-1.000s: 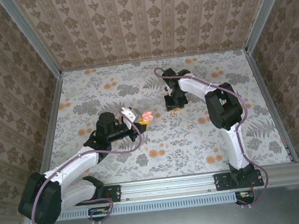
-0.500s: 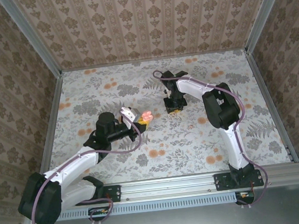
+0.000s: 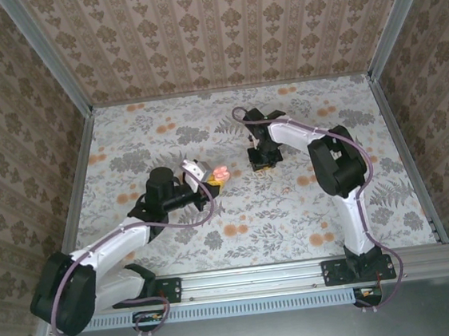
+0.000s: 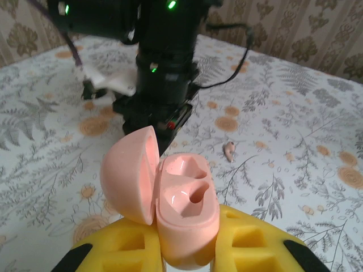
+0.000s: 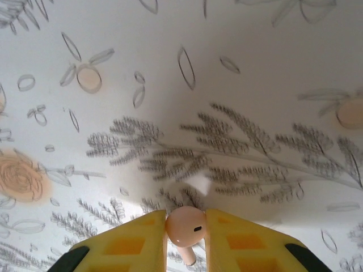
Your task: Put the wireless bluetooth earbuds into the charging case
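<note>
My left gripper is shut on the pink charging case, held up off the table with its lid swung open to the left. Both wells in the case are empty. In the top view the case sits at mid-table. My right gripper points down at the floral cloth, its yellow fingers shut on one pale pink earbud, stem toward the camera. From above, the right gripper stands just right of the case. A second earbud lies loose on the cloth beside the right arm.
The floral tablecloth is ringed by patterned walls and a metal frame rail at left, back and right. A purple cable loops off the right arm's wrist. The arm bases sit on the near rail.
The right jaws have narrowed onto the earbud, and the right wrist has shifted slightly. The left arm and the open case have also shifted slightly.
</note>
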Robot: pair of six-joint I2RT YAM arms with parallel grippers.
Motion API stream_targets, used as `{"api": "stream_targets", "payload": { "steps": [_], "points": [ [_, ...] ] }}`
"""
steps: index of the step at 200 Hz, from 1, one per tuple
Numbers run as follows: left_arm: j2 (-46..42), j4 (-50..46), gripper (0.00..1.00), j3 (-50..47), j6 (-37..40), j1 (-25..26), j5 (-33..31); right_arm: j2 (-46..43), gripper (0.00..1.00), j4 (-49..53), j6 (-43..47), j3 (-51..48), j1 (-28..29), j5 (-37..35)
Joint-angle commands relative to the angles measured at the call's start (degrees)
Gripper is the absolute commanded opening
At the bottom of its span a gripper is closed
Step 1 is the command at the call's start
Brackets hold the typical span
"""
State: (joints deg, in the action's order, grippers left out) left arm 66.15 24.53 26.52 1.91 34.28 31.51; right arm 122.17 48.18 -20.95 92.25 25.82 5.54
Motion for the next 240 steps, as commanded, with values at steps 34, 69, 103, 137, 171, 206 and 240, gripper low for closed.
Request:
{"api": "stream_targets", "payload": {
  "steps": [34, 69, 103, 137, 171, 206, 240],
  "points": [
    [10.9, 9.9, 0.15, 0.3, -4.0, -0.4, -0.5, -13.6, 0.22, -17.1, -6.6, -14.2, 0.9, -1.2],
    [18.4, 18.0, 0.15, 0.8, -6.8, -0.4, -1.1, -19.0, 0.22, -29.7, -9.3, -23.1, 1.2, -1.1],
    [24.0, 23.5, 0.14, 1.4, -6.0, -0.3, -1.7, -23.2, 0.21, -40.3, -10.3, -30.4, 1.8, -1.0],
    [29.3, 28.3, 0.14, 2.9, -6.4, -0.3, 0.0, -27.3, 0.21, -49.9, -10.1, -37.3, 2.1, -0.2],
    [34.4, 37.1, 0.14, 2.9, -6.7, 0.0, 2.5, -31.1, 0.21, -59.6, -9.8, -44.0, 2.3, 0.2],
    [39.6, 45.3, 0.13, 3.9, -8.5, 0.3, 3.9, -34.0, 0.21, -70.6, -10.0, -50.1, 2.9, 0.9],
    [41.8, 48.4, 0.13, 4.3, -8.5, 0.3, 4.4, -35.5, 0.21, -79.0, -9.2, -54.0, 4.2, 1.2]
  ]
}}
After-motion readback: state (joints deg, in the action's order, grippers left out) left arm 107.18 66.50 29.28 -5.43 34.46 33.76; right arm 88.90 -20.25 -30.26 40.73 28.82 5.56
